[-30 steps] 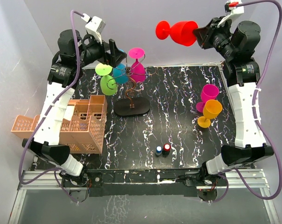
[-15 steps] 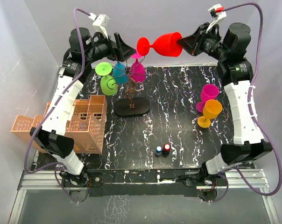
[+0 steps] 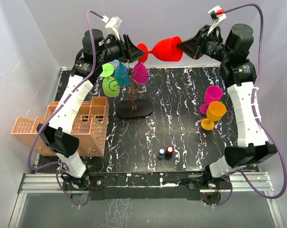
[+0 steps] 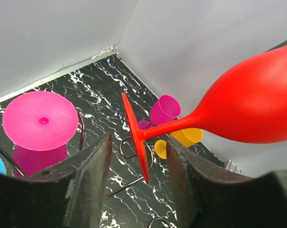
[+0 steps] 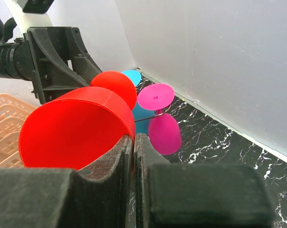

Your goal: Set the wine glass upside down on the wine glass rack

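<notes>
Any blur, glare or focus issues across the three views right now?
Top external: sharp, even light, no glare on the red wine glass. Left wrist: left fingers soft, glass crisp with a mild sheen. Right wrist: right fingers out of focus, pink glass behind sharp.

The black, white-veined marble table (image 3: pixel 181 137) carries four groups. Just toward 11 o'clock from its middle sits the flat black oval base of the wine glass rack (image 3: pixel 134 109). At 9 o'clock an orange lattice crate (image 3: pixel 81 126) overhangs the left edge. At 3 o'clock a magenta glass (image 3: pixel 213 94) and an orange glass (image 3: pixel 215 113) stand close together. At 6 o'clock, near the front edge, a small blue-topped piece (image 3: pixel 161 153) and a red-topped piece (image 3: pixel 169 151) sit side by side.
</notes>
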Robot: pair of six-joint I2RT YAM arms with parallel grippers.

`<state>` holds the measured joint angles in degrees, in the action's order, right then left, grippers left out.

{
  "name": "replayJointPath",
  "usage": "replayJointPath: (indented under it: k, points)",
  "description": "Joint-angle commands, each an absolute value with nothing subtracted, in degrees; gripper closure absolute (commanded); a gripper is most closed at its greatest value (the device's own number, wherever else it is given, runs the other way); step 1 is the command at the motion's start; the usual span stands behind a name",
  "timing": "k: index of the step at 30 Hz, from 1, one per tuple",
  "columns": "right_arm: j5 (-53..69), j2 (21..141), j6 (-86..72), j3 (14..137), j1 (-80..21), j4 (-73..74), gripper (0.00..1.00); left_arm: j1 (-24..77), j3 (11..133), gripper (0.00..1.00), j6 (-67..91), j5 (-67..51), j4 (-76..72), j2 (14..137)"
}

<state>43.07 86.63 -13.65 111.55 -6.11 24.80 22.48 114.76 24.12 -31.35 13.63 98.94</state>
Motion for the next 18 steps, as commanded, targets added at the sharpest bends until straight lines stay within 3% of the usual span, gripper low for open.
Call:
replayJointPath:
  k: [1, 13, 14, 15, 18]
  points:
    - [43.2, 85.1, -12.7, 111.1, -6.4, 20.9, 0.92, 23.3, 116.2, 0.57, 24.7, -30.2, 12.8, 97.9]
    - [42.8, 85.4, -11.2, 110.7, -6.5, 21.0, 0.92, 23.4, 115.8, 1.0, 24.1, -29.2, 13.2, 97.4]
    - [43.3, 85.4, -10.8, 110.7, -6.6, 20.9, 0.92, 23.4, 116.0, 1.0, 23.9, -29.0, 13.5, 97.4]
    - [43.6, 85.3, -10.0, 110.6, -6.6, 20.9, 0.89, 23.4, 116.3, 1.0, 23.5, -28.6, 13.8, 97.3]
    - [44.0, 85.0, -6.4, 110.2, -6.6, 22.0, 0.63, 23.3, 118.0, 1.0, 20.9, -26.1, 15.4, 97.1]
